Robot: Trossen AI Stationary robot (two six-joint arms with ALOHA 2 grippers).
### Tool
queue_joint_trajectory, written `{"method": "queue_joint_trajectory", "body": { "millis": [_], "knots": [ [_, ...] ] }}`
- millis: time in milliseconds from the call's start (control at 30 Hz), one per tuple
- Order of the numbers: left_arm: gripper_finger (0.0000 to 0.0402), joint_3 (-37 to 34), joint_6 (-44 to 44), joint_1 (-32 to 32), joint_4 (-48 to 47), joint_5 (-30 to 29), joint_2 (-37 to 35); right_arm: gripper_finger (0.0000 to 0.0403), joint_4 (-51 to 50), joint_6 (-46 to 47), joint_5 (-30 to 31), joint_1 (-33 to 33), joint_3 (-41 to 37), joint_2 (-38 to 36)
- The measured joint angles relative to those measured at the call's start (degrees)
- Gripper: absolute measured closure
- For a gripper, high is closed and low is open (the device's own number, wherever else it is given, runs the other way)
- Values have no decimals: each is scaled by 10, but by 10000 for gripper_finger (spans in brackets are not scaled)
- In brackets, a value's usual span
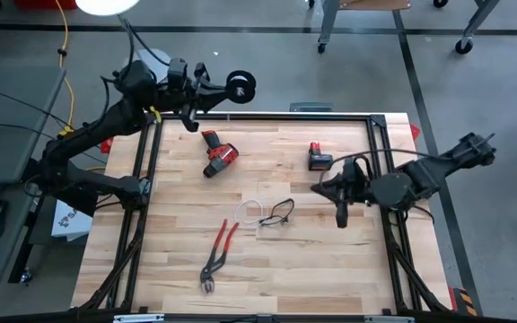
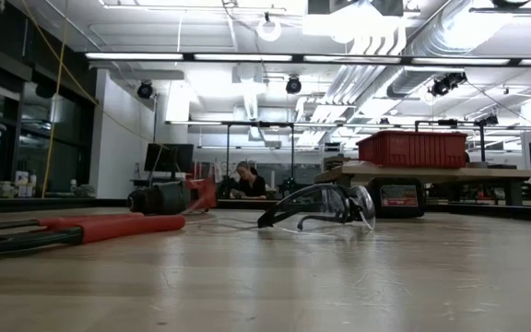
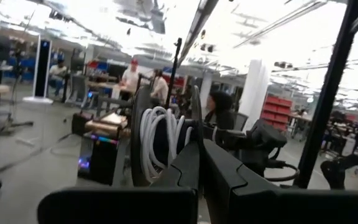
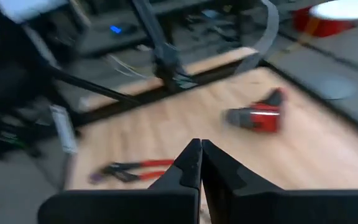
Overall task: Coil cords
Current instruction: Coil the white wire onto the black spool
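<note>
Left gripper (image 1: 225, 90) is holding the spool (image 1: 240, 86) with jaws closed on it, raised past the surface's (image 1: 330, 260) far edge; white cord (image 3: 157, 140) is sitting wound on it. Right gripper (image 1: 341, 218) is hovering with jaws closed, empty. Drill (image 1: 218, 154), battery (image 1: 319, 157), glasses (image 1: 276, 213) and pliers (image 1: 218, 251) are lying between the arms.

The safety glasses (image 1: 278, 213) lie mid-table (image 1: 330, 269). Left of them lie the pliers (image 1: 220, 249); behind-left, the drill (image 1: 218, 154); behind-right, apparently a battery (image 1: 319, 156).
</note>
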Motion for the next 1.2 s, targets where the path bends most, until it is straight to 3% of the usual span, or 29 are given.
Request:
{"method": "queue_joint_trajectory", "body": {
  "millis": [167,300,533,700,967,1200],
  "knots": [
    [401,-55,4,2,-7,0,-7,403,207,-16,-130,-65,-134,-31],
    [402,-147,-2,6,10,-1,-20,403,298,-23,-247,-144,-200,-24],
    [402,-304,-95,31,186,18,-56,403,383,-10,-358,-271,-239,-19],
    [401,-330,-109,53,210,28,-80,403,383,-15,-382,-312,-210,-19],
    [401,-330,-17,96,54,84,-81,403,307,-51,-327,-324,-192,-14],
    [401,-330,-46,120,122,124,-81,403,303,-82,-332,-306,-192,-12]
  ]
}}
